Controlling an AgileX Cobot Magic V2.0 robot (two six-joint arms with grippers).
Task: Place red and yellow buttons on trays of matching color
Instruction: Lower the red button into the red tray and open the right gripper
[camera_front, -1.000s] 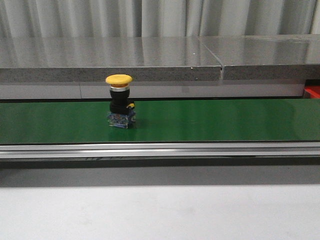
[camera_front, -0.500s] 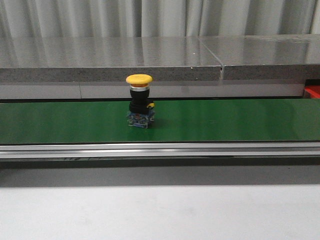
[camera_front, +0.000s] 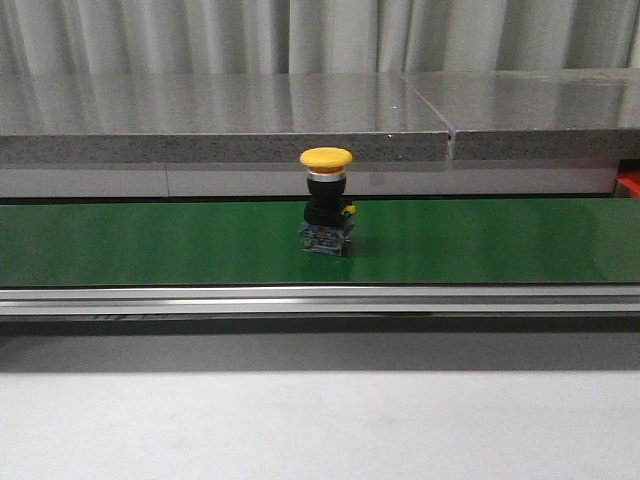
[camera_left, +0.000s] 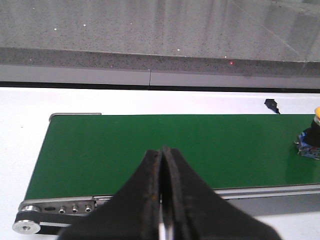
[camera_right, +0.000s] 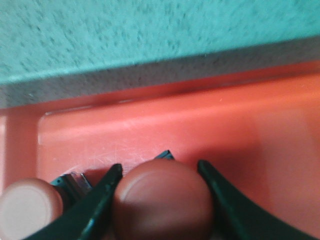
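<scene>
A yellow button (camera_front: 326, 200) stands upright on the green conveyor belt (camera_front: 150, 245), near the middle in the front view. It also shows at the edge of the left wrist view, yellow button (camera_left: 314, 137). My left gripper (camera_left: 162, 150) is shut and empty above the belt's near edge, well away from it. My right gripper (camera_right: 160, 167) holds a red button (camera_right: 162, 200) by its cap over the red tray (camera_right: 250, 125). A second red button (camera_right: 27, 207) lies in that tray beside the fingers. No yellow tray is in view.
A grey stone ledge (camera_front: 300, 110) runs behind the belt. A metal rail (camera_front: 320, 298) runs along its front. A corner of the red tray (camera_front: 630, 182) shows at the far right. The belt's end roller (camera_left: 27, 226) is near my left gripper.
The yellow button has travelled to the right along the belt, from left of centre to about the middle. Neither arm shows in the front view.
</scene>
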